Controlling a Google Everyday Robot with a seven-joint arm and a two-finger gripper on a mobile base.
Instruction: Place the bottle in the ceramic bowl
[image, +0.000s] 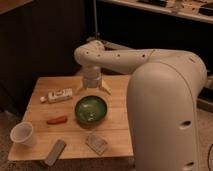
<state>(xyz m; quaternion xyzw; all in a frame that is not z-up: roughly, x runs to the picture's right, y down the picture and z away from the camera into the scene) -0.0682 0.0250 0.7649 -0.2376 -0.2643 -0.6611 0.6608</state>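
Observation:
The bottle (59, 95) lies on its side on the wooden table (44, 135), at the back left, white cap to the left. The dark green ceramic bowl (91, 109) sits mid-table, to the right of the bottle and a little nearer, holding nothing. My gripper (93, 88) hangs just behind the bowl's far rim, fingers spread apart and pointing down, holding nothing. It is to the right of the bottle and apart from it.
A white cup (22, 134) stands at the front left. A red oblong object (56, 120) lies left of the bowl. A grey rectangular bar (55, 151) and a small packet (97, 143) lie near the front edge. My arm's big white body (170, 115) fills the right side.

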